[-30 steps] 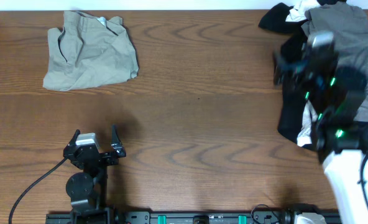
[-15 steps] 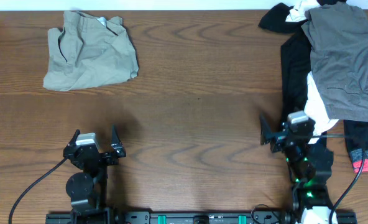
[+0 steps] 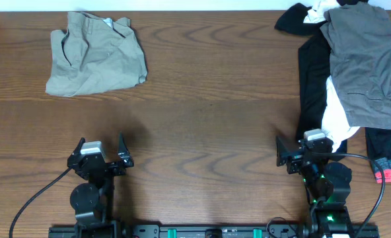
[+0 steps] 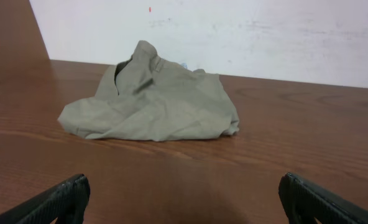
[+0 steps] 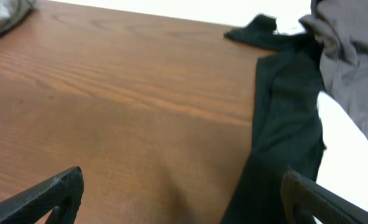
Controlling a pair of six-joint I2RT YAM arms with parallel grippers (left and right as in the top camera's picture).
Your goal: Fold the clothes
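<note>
The clothes (image 3: 96,54) lie in a crumpled, partly folded pale khaki heap at the table's far left. In the left wrist view the clothes (image 4: 150,96) sit well ahead near the white wall. My left gripper (image 3: 102,142) rests near the front edge, far from them. It is open (image 4: 184,186), with only bare wood between the fingers. My right gripper (image 3: 304,147) is low at the front right and open (image 5: 183,180). It holds nothing, and its right finger (image 5: 308,193) hangs over the edge of a black garment (image 5: 283,143).
A pile at the right holds a dark grey garment (image 3: 364,66), a black garment (image 3: 309,79) and a white cloth (image 3: 337,122). A pink-edged item (image 3: 390,175) lies at the right edge. A black cable (image 3: 34,198) trails from the left arm.
My right arm has drawn back from above the right-hand pile to the front of the table, empty and open. The left arm and the khaki garment have not moved.
</note>
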